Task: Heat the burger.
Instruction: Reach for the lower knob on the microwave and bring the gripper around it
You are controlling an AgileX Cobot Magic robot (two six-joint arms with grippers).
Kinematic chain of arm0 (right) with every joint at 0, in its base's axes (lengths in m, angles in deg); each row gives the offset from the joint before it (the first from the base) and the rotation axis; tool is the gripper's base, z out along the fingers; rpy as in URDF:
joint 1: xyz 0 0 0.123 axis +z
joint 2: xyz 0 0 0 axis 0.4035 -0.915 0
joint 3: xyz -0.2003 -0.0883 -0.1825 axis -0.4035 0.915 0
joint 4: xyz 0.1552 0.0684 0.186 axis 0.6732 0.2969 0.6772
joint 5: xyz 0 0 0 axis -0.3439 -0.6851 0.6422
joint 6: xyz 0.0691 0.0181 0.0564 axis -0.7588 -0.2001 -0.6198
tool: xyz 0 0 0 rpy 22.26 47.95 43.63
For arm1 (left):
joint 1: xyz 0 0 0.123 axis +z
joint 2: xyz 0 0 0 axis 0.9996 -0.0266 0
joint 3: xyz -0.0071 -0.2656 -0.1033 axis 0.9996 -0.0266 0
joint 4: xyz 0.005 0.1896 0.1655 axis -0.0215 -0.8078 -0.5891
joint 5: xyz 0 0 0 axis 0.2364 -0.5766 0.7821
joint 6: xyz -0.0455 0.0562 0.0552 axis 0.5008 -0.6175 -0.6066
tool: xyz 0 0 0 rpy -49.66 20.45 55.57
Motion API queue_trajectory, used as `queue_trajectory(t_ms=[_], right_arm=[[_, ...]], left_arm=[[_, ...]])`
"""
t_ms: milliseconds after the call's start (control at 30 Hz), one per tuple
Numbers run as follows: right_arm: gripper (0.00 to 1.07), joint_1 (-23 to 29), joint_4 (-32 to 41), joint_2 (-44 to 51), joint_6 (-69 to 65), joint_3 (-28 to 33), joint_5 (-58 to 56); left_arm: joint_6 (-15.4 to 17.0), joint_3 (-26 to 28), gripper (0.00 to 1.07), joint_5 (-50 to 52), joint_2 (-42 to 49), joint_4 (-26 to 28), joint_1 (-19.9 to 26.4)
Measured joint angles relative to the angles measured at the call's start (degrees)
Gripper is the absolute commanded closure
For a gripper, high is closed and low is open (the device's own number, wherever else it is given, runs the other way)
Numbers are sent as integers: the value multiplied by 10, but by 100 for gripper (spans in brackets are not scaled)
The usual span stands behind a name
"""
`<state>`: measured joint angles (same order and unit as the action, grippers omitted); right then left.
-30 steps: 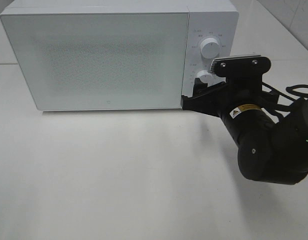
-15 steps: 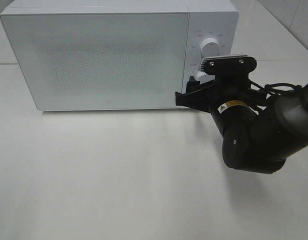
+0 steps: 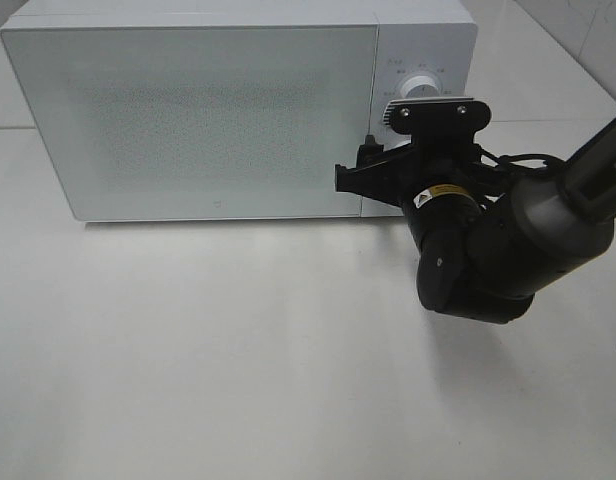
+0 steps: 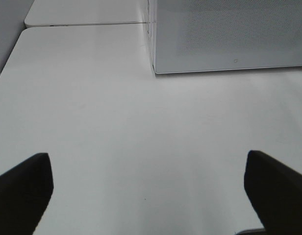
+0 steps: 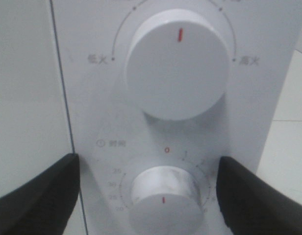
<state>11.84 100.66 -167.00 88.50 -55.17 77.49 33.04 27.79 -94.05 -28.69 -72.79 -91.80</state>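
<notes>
Right end effector (image 5: 148,164) before lower knob (image 5: 163,205)

The white microwave (image 3: 238,110) has a door (image 3: 178,130) speckled with fine grey dots, and its upper knob (image 5: 178,71) and lower knob (image 5: 163,198) are white with red marks. The tabletop (image 3: 188,350) is plain white; the arm (image 3: 498,250) is black with a yellow label (image 3: 433,197).

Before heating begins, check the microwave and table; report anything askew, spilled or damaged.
Nothing stands out. The microwave sits square on the table, door shut; the upper knob and lower knob look intact, and no spills show. No burger is in view.
</notes>
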Motion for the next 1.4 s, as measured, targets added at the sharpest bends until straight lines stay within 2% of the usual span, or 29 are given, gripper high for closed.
queue_trajectory(t_ms=[1400], right_arm=[[36, -5, 24, -14, 25, -13, -33]], left_arm=[[0, 0, 9, 0, 0, 0, 0]])
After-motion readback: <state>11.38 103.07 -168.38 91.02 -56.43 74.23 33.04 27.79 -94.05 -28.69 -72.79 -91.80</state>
